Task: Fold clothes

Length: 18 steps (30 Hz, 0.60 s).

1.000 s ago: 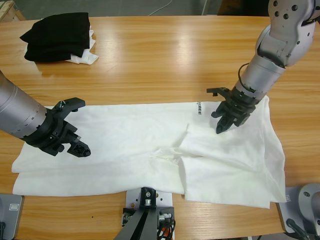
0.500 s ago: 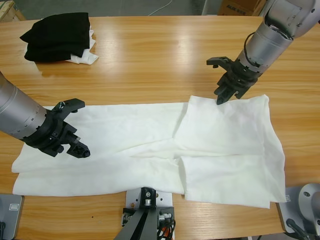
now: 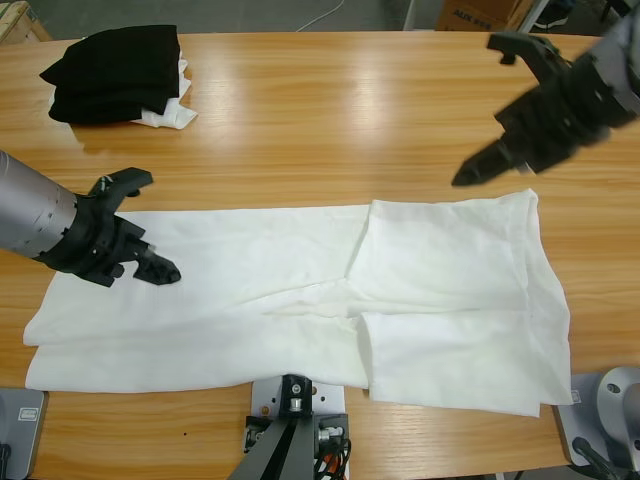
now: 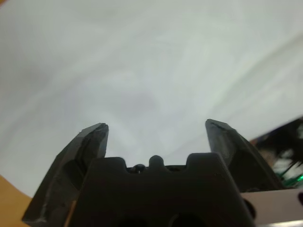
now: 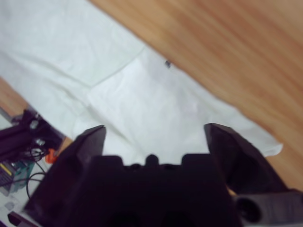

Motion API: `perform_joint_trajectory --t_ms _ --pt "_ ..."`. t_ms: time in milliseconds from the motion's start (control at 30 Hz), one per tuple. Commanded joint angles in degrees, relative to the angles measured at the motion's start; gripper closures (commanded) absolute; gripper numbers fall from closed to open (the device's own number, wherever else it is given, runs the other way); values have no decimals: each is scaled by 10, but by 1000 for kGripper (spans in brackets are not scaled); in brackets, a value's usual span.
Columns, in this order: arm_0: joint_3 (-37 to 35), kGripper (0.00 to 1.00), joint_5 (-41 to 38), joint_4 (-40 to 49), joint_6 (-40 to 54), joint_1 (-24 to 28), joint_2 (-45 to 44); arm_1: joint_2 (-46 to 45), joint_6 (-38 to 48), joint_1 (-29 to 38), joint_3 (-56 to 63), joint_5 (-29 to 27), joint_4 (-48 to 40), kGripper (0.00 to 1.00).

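Observation:
The clothes, one white T-shirt [image 3: 300, 290], lie spread along the front of the wooden table [image 3: 340, 120]. Its right part is folded over into a flat double layer [image 3: 450, 250]. My left gripper [image 3: 143, 226] hovers low over the shirt's left end, jaws open with nothing between them. In the left wrist view the white fabric [image 4: 151, 61] fills everything beyond the open left gripper [image 4: 156, 126]. My right gripper [image 3: 488, 110] hangs open above bare wood, behind the shirt's back right edge and clear of it. Past the right gripper [image 5: 154, 130], the right wrist view shows the shirt [image 5: 142, 101].
A folded black garment [image 3: 115, 65] sits at the back left corner on a small white piece [image 3: 172, 116]. A cardboard box [image 3: 470, 14] stands beyond the table's far edge. Bare wood [image 5: 227, 52] runs between the shirt and the back of the table.
My right gripper went from the shirt's right part to its back edge, then rose away up and to the right. The folded layer settled flat. My left gripper shifted slightly back.

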Motion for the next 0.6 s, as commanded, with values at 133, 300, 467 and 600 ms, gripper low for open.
perform_joint_trajectory --t_ms 133,300,467,600 --pt "-27 147 75 -4 317 -185 68 -111 156 123 131 -51 -4 0" --pt "-106 164 112 -5 354 -188 120 -111 172 136 147 -64 -11 0" --pt "-179 64 92 -4 401 -188 198 -96 171 136 150 -64 -32 0" --pt "-194 59 65 -4 403 -195 214 -82 170 136 157 -65 -44 0"
